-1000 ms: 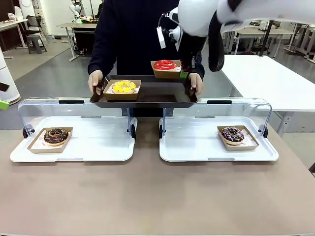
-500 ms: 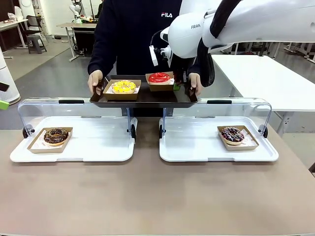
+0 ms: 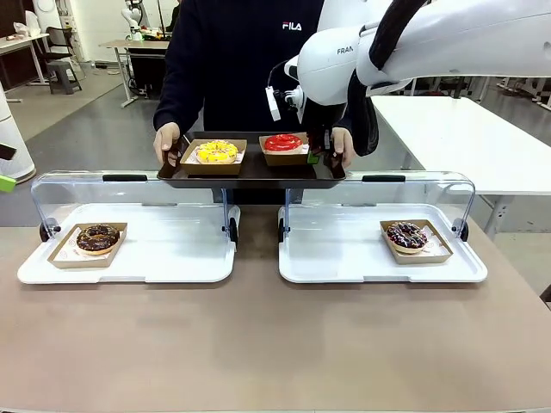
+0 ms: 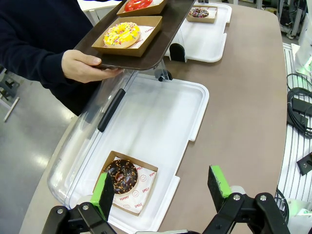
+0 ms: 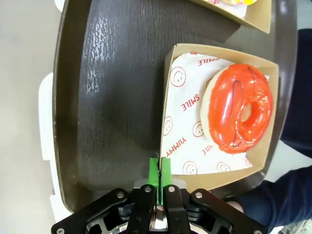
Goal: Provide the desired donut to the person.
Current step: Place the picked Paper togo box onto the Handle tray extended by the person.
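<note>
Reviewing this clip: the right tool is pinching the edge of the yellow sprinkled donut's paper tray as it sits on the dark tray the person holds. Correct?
Not quite. The right tool is shut on the edge of the red donut's paper tray, not the yellow one's. The right wrist view shows this. That paper tray does sit on the dark tray the person holds; the yellow donut sits beside it.

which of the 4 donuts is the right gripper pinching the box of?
The red-glazed donut, in its paper box on the dark tray the person holds. The right gripper is shut on that box's wall. The yellow donut and both chocolate ones sit untouched.
</note>
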You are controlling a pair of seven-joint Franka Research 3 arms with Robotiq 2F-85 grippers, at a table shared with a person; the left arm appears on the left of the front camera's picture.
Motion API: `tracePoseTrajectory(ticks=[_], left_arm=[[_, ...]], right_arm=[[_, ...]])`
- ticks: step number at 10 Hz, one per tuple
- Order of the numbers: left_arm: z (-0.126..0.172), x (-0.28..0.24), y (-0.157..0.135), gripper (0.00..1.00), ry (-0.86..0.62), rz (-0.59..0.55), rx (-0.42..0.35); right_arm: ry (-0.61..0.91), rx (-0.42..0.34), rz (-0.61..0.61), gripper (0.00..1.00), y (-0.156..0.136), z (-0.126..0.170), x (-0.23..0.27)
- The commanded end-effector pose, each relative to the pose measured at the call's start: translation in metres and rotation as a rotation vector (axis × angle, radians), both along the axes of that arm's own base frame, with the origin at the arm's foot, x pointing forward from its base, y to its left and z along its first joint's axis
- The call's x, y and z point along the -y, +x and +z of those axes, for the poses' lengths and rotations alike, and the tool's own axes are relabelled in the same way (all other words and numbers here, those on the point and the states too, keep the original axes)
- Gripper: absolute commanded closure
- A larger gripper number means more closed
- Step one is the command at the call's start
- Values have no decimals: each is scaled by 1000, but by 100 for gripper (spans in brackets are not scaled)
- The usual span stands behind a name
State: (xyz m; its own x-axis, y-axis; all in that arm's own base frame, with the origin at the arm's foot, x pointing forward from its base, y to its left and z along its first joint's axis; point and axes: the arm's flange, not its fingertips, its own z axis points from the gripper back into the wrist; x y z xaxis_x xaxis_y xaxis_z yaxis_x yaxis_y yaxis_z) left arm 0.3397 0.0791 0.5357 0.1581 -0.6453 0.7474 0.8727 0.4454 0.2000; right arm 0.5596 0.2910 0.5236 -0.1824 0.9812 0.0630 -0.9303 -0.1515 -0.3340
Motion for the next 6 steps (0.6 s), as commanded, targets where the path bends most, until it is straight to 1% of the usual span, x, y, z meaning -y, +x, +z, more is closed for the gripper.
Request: tracePoseTrajectory(ticks=[1,2,3,4,6], left_arm=[[1,-1,-1,0,-8,4,-2],[1,-1,-1,0,-8,4,-2],[1,-1,-1,0,-8,4,-2],[1,-1,-1,0,-8,4,-2],[1,-1,-1,0,-8,4,-2]], right_arm=[[31,-14,4,39,-5,1,8],[37,-24,6,0,-5,3,10],[43,-34,18,35,-7,7,11],[49,-31,16,0,-8,11,12],[51,-45,26,0,-8,12,12]])
